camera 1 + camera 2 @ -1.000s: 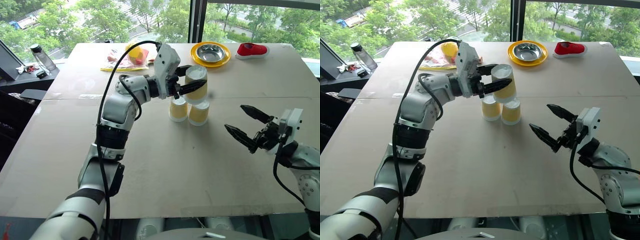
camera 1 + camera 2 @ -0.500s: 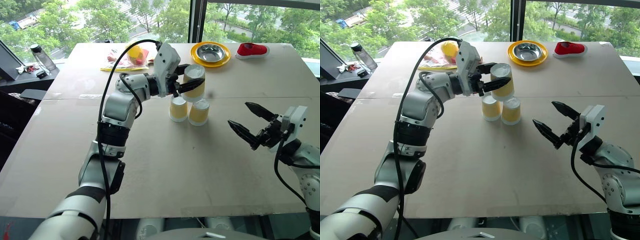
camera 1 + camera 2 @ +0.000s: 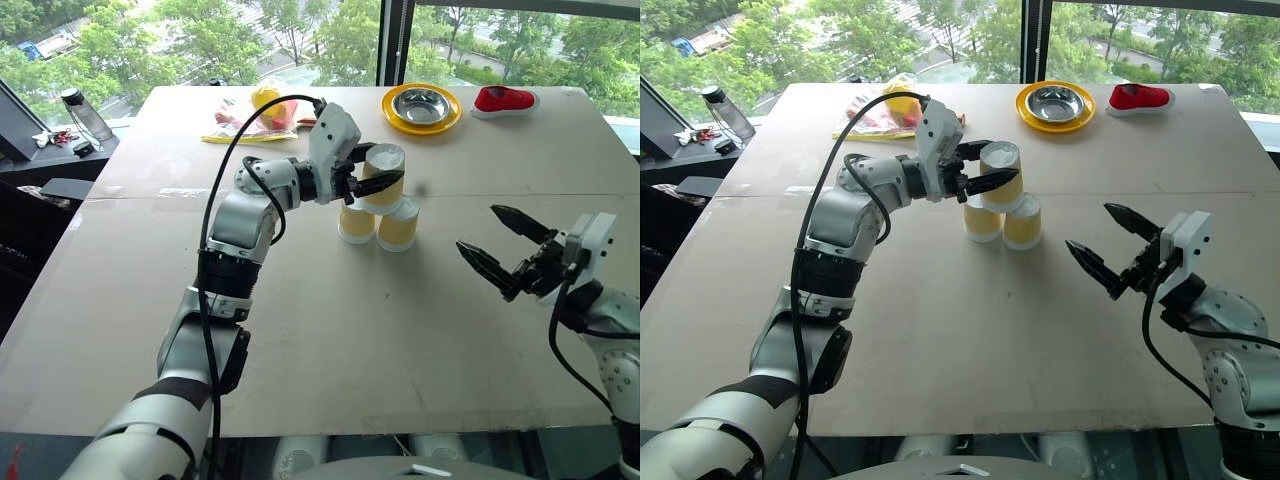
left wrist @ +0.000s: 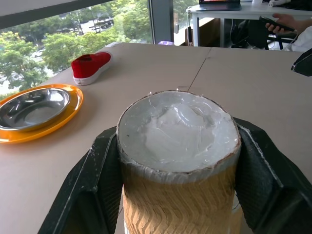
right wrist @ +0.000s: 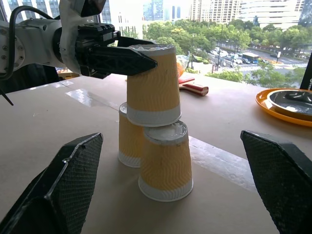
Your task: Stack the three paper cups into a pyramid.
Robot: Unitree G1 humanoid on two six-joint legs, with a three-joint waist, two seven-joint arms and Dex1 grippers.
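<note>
Pale yellow paper, ribbed, with white rims: that is all three cups. Two of them stand upside down and side by side near the middle of the table (image 3: 300, 330), the left base cup (image 3: 355, 222) and the right base cup (image 3: 398, 226) touching or very nearly so. The third cup (image 3: 382, 180) is held upside down by the left claw (image 3: 985, 168), whose two black fingers are closed on its ribbed wall from either side, just under the white base that faces up.

The relation that counts is how the held cup sits over the pair. Its long axis is upright, and from the right wrist view its rim is right at the tops of the two base cups, over the seam between them; whether it already rests on them or is a hair above cannot be told. It looks about centred over the two base cups.

The right claw (image 3: 510, 253) is wide open and holds nothing, well apart from the cups, on their right. The left arm is plainly the one placed to finish; the likely next step is to settle the cup level and let go without nudging the base.
</note>
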